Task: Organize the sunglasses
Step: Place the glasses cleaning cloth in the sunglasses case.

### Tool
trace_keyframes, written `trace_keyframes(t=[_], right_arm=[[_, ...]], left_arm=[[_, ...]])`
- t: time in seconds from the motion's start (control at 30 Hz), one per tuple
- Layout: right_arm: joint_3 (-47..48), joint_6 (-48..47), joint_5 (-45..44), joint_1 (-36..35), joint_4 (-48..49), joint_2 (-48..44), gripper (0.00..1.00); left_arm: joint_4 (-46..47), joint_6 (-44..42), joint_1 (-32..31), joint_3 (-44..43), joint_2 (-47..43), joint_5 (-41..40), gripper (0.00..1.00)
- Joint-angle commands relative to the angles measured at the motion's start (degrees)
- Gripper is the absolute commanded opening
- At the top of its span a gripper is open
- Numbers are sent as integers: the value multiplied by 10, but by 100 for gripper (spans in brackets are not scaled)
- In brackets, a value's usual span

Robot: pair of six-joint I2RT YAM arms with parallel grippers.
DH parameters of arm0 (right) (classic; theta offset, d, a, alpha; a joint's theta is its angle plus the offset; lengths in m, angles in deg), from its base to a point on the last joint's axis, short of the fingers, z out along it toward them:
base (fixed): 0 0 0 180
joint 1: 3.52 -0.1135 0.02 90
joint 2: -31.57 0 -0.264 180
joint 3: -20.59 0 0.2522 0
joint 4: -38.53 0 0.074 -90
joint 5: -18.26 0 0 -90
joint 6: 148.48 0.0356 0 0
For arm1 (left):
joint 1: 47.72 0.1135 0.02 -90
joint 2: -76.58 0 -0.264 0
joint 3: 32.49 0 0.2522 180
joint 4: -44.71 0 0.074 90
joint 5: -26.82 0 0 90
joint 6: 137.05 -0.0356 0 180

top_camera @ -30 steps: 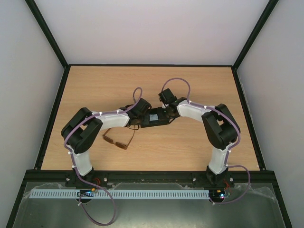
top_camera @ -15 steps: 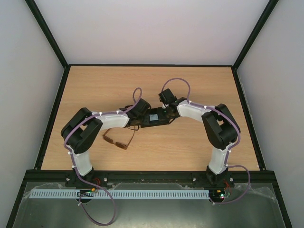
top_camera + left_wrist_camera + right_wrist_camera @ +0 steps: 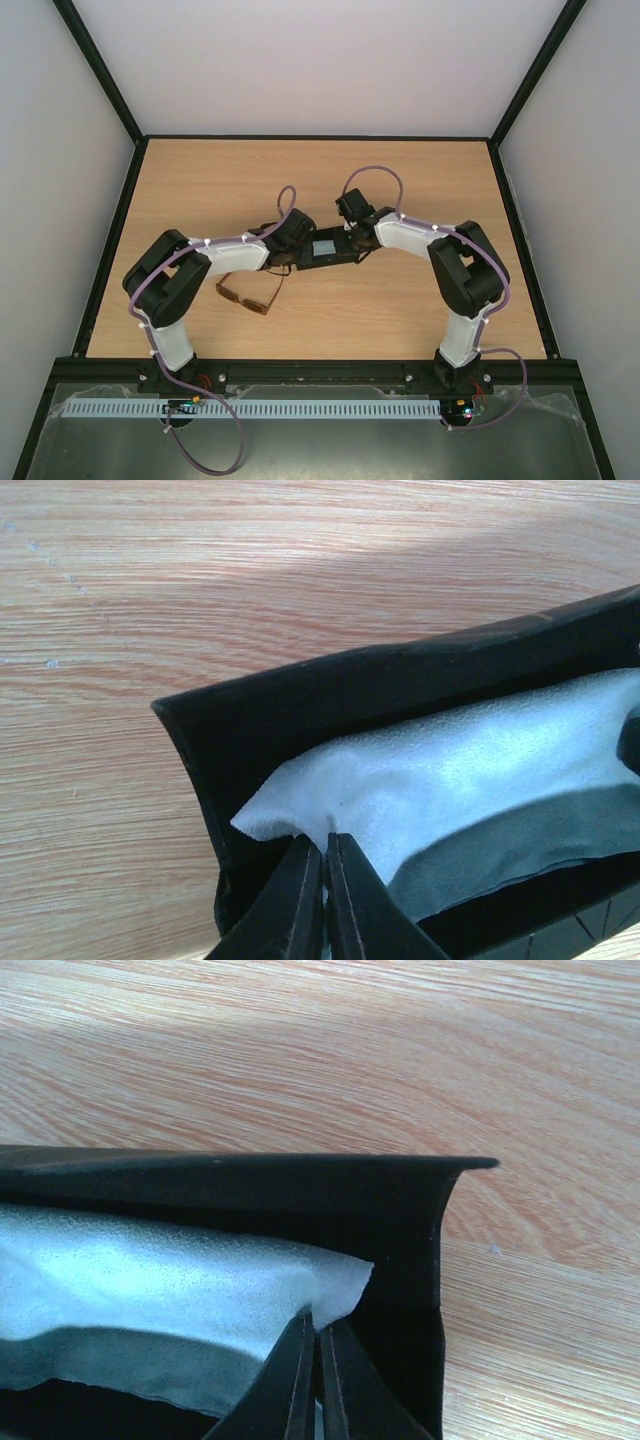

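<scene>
The brown sunglasses point(image 3: 250, 290) lie on the table in front of the left arm, outside the case. The black case point(image 3: 325, 248) lies open at mid-table with the light blue cloth point(image 3: 328, 243) inside it. My left gripper point(image 3: 325, 845) is shut on the cloth's point(image 3: 450, 770) left corner inside the case point(image 3: 300, 695). My right gripper point(image 3: 318, 1328) is shut on the cloth's point(image 3: 170, 1280) right corner inside the case point(image 3: 400, 1200). Both grippers meet over the case in the top view, the left point(image 3: 287, 258) and the right point(image 3: 352, 240).
The wooden table point(image 3: 320, 180) is edged by a black frame, with grey walls on three sides. The arm bases stand at the near edge, and a white rail point(image 3: 250, 408) runs along the front.
The left arm's elbow shifted slightly left. Both grippers stay at the case; the sunglasses have not moved.
</scene>
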Motion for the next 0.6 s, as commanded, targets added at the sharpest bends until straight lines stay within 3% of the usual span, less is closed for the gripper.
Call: trace_keyframes(t=[0.0,0.13,0.57], right_arm=[[-8,-5,-13,2,-31,-26,5],[-9,-3,-14,2,-32,-36,9],[-9,0,-12,2,-38,-54,14]], left_arm=[[-16,4,1,14,-20,-1,6],[-20,5,1,17,-27,-3,11],[-31,11,1,34,-66,-8,56]])
